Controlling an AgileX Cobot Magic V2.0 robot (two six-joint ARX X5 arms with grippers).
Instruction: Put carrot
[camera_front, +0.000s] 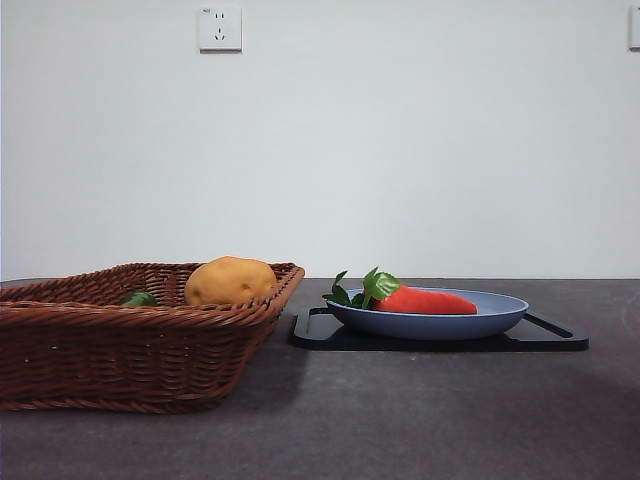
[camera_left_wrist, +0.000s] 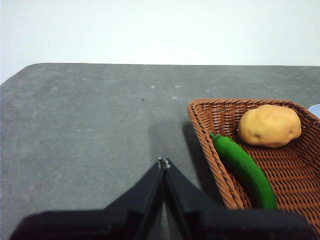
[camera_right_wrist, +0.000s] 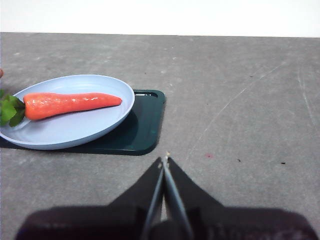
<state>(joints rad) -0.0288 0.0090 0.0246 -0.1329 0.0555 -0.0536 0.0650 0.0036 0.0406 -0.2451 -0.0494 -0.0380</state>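
Note:
The carrot (camera_front: 425, 300) lies in a blue plate (camera_front: 500, 318) on a black tray (camera_front: 555, 338), its green leaves toward the basket. It also shows in the right wrist view (camera_right_wrist: 70, 103), lying on the plate (camera_right_wrist: 95, 127). My right gripper (camera_right_wrist: 165, 162) is shut and empty, over bare table a short way from the tray's corner. My left gripper (camera_left_wrist: 163, 164) is shut and empty, over bare table just outside the wicker basket (camera_left_wrist: 210, 145). Neither gripper shows in the front view.
The brown wicker basket (camera_front: 150, 345) stands at the left and holds a yellow-brown potato (camera_front: 230, 281) and a green pepper (camera_left_wrist: 245, 170). The black tray (camera_right_wrist: 142, 130) sits under the plate. The dark grey table (camera_front: 420, 410) runs across the front.

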